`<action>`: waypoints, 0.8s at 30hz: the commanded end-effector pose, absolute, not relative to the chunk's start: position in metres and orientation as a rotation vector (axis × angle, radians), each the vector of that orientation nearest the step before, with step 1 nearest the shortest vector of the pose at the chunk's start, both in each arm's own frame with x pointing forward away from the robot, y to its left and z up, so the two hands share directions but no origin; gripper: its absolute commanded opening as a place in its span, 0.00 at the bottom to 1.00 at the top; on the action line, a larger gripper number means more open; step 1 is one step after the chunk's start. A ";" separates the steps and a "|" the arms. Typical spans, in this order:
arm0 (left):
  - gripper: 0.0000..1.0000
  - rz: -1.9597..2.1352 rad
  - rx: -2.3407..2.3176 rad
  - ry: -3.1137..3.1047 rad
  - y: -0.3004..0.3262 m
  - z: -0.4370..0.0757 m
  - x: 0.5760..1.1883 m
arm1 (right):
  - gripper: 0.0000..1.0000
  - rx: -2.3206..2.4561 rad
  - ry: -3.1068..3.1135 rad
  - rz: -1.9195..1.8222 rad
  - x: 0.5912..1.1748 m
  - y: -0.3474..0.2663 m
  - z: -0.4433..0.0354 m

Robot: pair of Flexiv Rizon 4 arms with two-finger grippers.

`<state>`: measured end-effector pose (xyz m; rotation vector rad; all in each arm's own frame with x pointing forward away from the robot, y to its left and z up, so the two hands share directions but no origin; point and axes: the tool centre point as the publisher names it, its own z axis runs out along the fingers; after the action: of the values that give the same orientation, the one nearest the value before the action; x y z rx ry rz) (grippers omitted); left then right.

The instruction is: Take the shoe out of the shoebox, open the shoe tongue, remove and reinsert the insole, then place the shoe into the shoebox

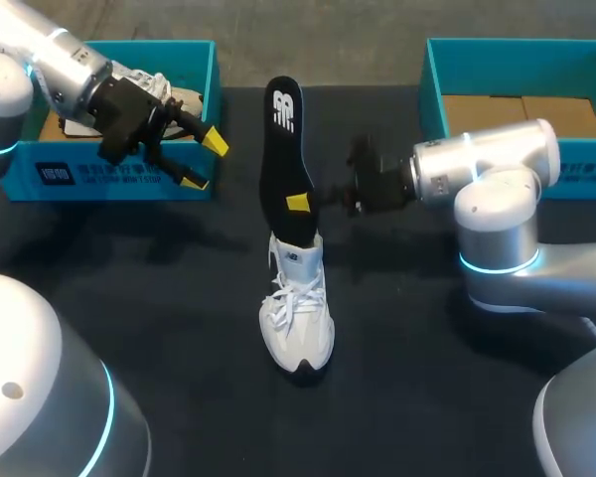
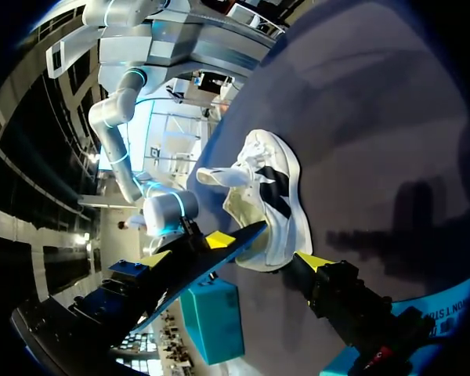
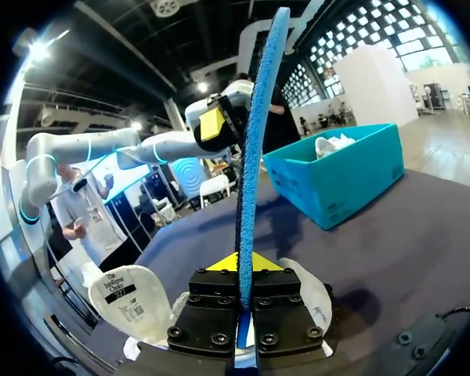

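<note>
A white sneaker (image 1: 296, 318) stands on the black table, toe toward me. The black insole (image 1: 284, 149) rises from its heel end toward the far edge. My right gripper (image 1: 299, 204) is shut on the insole's lower part. In the right wrist view the insole (image 3: 255, 141) shows edge-on with a blue underside, pinched between the fingers of my right gripper (image 3: 240, 270), with the sneaker's tongue (image 3: 131, 301) below. My left gripper (image 1: 203, 160) hangs open at the left shoebox's near corner, holding nothing. In the left wrist view the sneaker (image 2: 272, 205) and insole (image 2: 200, 270) lie ahead of that gripper (image 2: 233, 260).
A teal shoebox (image 1: 114, 177) at the back left holds a second white shoe (image 1: 169, 96). Another teal shoebox (image 1: 457, 55) with a cardboard floor stands at the back right, behind my right arm. Black tabletop lies bare in front of the sneaker.
</note>
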<state>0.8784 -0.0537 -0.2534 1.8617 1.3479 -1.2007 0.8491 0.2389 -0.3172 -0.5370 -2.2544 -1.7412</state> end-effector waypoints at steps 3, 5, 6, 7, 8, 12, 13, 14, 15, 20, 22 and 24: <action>1.00 -1.198 1.864 1.349 -0.054 -0.253 0.878 | 0.00 -0.549 -2.264 -1.717 0.844 0.242 -0.323; 1.00 -1.198 1.864 1.349 -0.054 -0.253 0.878 | 0.00 -0.556 -2.262 -1.710 0.842 0.243 -0.325; 1.00 -1.198 1.864 1.349 -0.054 -0.253 0.878 | 0.00 -0.561 -2.261 -1.707 0.842 0.243 -0.326; 1.00 -1.198 1.864 1.349 -0.054 -0.253 0.878 | 0.00 -0.565 -2.258 -1.705 0.841 0.242 -0.327; 1.00 -1.198 1.864 1.349 -0.054 -0.253 0.878 | 0.00 -0.565 -2.258 -1.705 0.841 0.242 -0.327; 1.00 -1.198 1.864 1.349 -0.054 -0.253 0.878 | 0.00 -0.596 -2.270 -1.669 0.837 0.242 -0.331; 1.00 -1.198 1.864 1.349 -0.054 -0.253 0.878 | 0.00 -0.597 -2.272 -1.664 0.837 0.242 -0.332; 1.00 -1.198 1.864 1.349 -0.054 -0.253 0.878 | 0.00 -0.597 -2.272 -1.664 0.837 0.242 -0.332; 1.00 -1.198 1.864 1.349 -0.054 -0.253 0.878 | 0.00 -0.603 -2.272 -1.660 0.836 0.241 -0.333; 1.00 -1.198 1.864 1.349 -0.054 -0.253 0.878 | 0.00 -0.628 -2.272 -1.637 0.833 0.239 -0.338; 1.00 -1.198 1.864 1.349 -0.054 -0.253 0.878 | 0.00 -0.655 -2.282 -1.603 0.829 0.238 -0.341; 1.00 -1.198 1.864 1.349 -0.054 -0.253 0.878 | 0.00 -0.666 -2.281 -1.596 0.827 0.238 -0.343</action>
<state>0.8784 -0.0538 -0.2534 1.8616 1.3481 -1.2005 0.8315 0.2351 -0.3428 -0.6545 -2.2689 -1.6089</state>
